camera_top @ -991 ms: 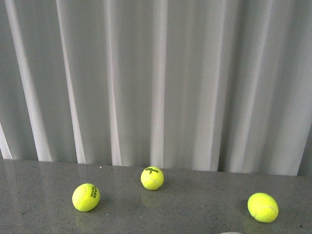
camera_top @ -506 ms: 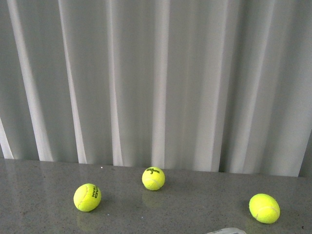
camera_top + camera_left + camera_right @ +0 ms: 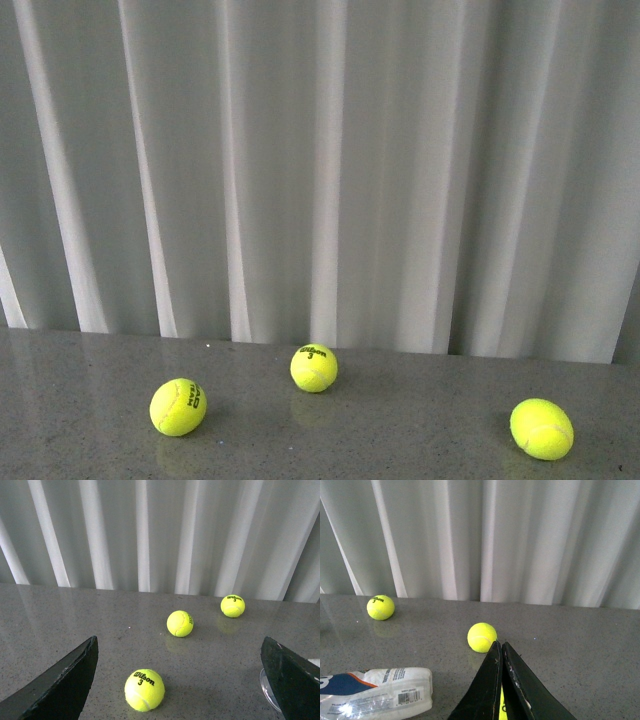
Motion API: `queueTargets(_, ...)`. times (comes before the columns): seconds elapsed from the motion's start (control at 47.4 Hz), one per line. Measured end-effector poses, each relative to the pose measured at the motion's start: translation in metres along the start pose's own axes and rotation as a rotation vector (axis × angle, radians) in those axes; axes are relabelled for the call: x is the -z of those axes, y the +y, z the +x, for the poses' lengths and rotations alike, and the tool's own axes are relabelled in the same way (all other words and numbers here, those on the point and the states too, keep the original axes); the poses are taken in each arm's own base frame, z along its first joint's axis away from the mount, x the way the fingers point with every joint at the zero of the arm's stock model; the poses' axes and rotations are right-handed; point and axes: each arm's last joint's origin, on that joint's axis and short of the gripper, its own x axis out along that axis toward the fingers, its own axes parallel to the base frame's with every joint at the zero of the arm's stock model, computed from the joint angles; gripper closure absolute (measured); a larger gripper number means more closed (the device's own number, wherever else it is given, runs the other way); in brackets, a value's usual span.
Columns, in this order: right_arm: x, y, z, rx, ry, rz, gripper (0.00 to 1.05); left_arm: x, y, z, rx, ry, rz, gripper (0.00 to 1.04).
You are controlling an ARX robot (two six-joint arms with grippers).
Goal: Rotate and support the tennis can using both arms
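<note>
The tennis can [image 3: 375, 692] lies on its side on the grey table in the right wrist view, clear with a white, navy and orange label. My right gripper [image 3: 500, 644] is shut, its tips beside the can and apart from it; a yellow-green sliver shows between the fingers lower down. My left gripper [image 3: 177, 680] is open wide and empty, above a tennis ball [image 3: 144, 689]. A clear round end of the can [image 3: 266, 692] peeks out beside its right finger [image 3: 292, 680]. The front view shows neither the can nor the arms.
Three yellow-green tennis balls lie on the grey speckled table [image 3: 400, 440]: left [image 3: 178, 407], middle [image 3: 314, 367], right [image 3: 541, 428]. Three balls show in the right wrist view [image 3: 380, 607] [image 3: 482, 637]. A white curtain [image 3: 320, 170] hangs behind the table.
In the front view a pale bit of the can showed at the bottom edge half a second ago and is now out of view. The balls have stayed put.
</note>
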Motion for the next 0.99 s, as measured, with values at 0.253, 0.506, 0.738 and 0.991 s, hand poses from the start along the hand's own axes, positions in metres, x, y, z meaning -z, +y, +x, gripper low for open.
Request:
queueTargets(0.253, -0.003, 0.000, -0.008, -0.001, -0.010, 0.000, 1.01, 0.000, 0.000, 0.000, 0.000, 0.000, 0.000, 0.07)
queueTargets(0.506, -0.004, 0.000, -0.016, -0.001, -0.015, 0.000, 1.01, 0.000, 0.000, 0.000, 0.000, 0.000, 0.000, 0.07)
queueTargets(0.738, -0.004, 0.000, -0.021, -0.002, -0.016, 0.000, 1.01, 0.000, 0.000, 0.000, 0.000, 0.000, 0.000, 0.07)
queueTargets(0.991, -0.004, 0.000, -0.025, -0.002, -0.016, 0.000, 1.01, 0.000, 0.000, 0.000, 0.000, 0.000, 0.000, 0.07)
